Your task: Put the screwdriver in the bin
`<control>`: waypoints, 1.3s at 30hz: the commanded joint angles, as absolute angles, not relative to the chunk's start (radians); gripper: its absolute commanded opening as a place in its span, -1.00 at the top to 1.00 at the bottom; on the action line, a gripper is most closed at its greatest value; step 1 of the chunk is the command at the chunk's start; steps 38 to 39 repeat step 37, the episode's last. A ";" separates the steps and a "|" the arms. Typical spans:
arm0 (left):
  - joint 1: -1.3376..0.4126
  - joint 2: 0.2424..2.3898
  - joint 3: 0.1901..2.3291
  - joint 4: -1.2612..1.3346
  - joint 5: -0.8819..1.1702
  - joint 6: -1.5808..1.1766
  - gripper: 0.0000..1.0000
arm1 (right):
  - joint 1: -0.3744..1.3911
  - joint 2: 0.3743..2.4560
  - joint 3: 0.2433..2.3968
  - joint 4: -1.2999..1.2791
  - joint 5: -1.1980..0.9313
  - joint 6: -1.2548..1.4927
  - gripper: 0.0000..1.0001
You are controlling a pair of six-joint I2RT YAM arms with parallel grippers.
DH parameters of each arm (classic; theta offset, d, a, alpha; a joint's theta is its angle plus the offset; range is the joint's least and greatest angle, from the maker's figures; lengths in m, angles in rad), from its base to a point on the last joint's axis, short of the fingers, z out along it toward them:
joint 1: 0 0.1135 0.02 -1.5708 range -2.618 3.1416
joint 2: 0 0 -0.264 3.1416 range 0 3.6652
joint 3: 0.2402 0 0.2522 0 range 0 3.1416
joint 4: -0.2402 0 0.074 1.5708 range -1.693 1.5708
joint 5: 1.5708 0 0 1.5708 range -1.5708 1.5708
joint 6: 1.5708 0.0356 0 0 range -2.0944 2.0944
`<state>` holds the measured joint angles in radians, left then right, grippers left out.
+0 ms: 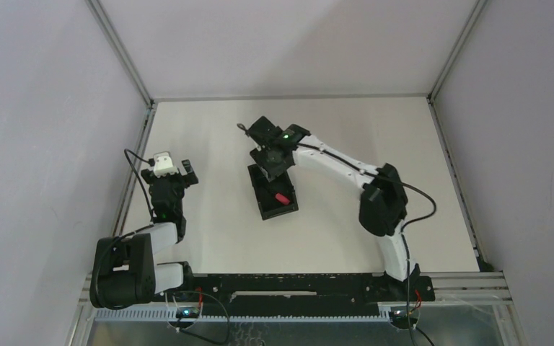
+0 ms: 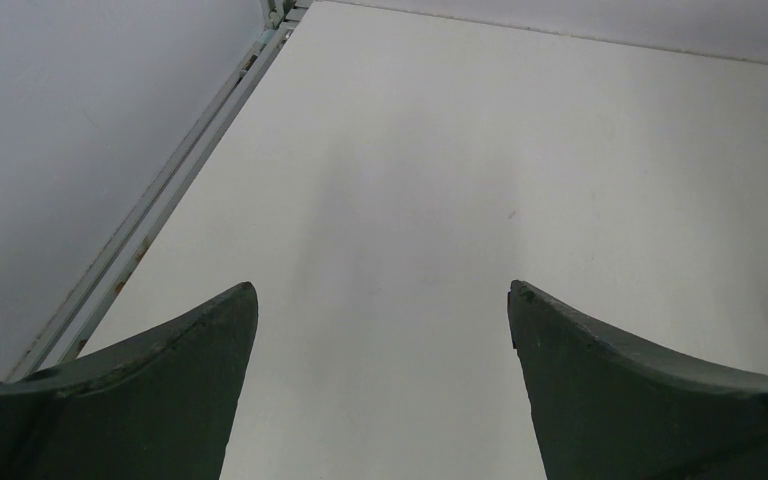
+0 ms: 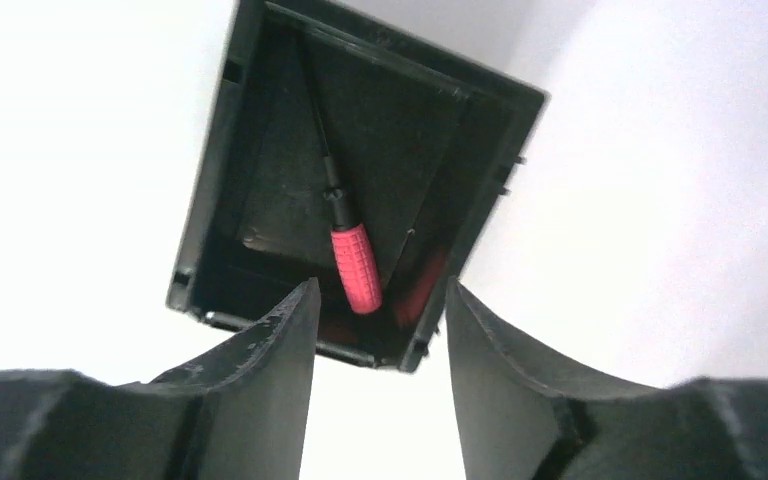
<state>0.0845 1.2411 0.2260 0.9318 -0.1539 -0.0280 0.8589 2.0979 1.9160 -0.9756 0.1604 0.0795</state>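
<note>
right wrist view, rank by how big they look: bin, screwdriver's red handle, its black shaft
1. bin, by far the largest.
2 and 3. No clear order: the black shaft looks longer, but the red handle looks much thicker.

Centre of frame: the right pincer (image 1: 269,171) hangs above the bin (image 1: 267,207), barring its upper end; bare tabletop (image 1: 375,122) surrounds both, leaving free passage.

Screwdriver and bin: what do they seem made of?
Screwdriver: handle looks like matt red plastic or rubber, with a knurled grip; shaft thin and dark, probably metal. Bin: likely black moulded plastic, thin-walled; the handle's red reflection on its inner wall suggests a slight gloss.
</note>
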 commanded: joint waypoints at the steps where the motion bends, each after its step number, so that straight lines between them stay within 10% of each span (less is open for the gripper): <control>1: 0.077 1.228 0.237 0.954 -0.156 -0.035 -1.00 | 0.859 1.877 1.920 -0.923 0.190 0.117 -0.32; 2: 0.077 1.227 0.236 0.954 -0.155 -0.035 -1.00 | 0.854 1.844 1.902 -0.912 0.190 0.122 -0.78; 4: 0.077 1.228 0.236 0.954 -0.155 -0.035 -1.00 | 0.838 1.771 1.848 -0.880 0.179 0.133 -0.99; 24: 0.077 1.228 0.236 0.954 -0.156 -0.034 -1.00 | 0.569 0.854 0.699 -0.251 0.184 0.344 -0.99; 39: 0.077 1.228 0.237 0.954 -0.155 -0.035 -1.00 | 0.568 0.665 0.405 -0.188 0.309 0.443 -0.99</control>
